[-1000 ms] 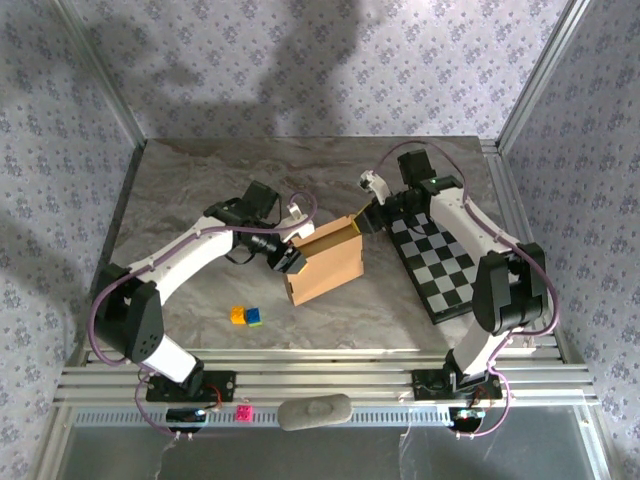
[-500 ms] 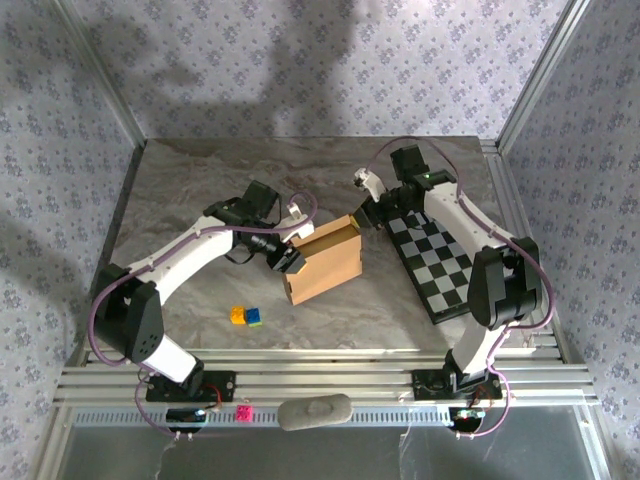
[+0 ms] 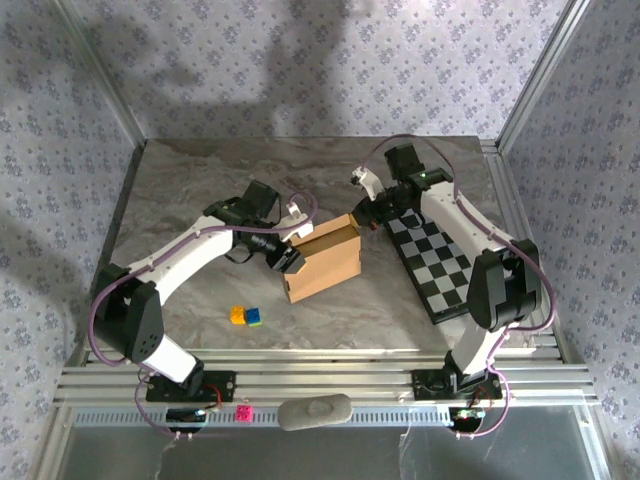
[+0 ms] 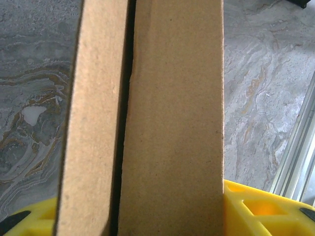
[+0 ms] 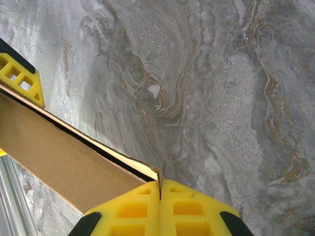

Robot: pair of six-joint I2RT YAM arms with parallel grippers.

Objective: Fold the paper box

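One paper box [image 3: 325, 262], one checkerboard [image 3: 440, 262], two small coloured blocks [image 3: 246, 316], two robot arms [image 3: 185, 252], one grey pad [image 3: 314, 411], one pink block [image 3: 243, 413].

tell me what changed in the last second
The right gripper closed at the far right corner of the box, and its arm shifted slightly away from the bases. The left gripper stayed clamped on the left end of the box. The box, checkerboard and small blocks did not move.

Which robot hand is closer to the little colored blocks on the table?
Left. The left gripper holds the paper box at its near end, just beyond the blocks; the right gripper sits at its far corner, farther away.
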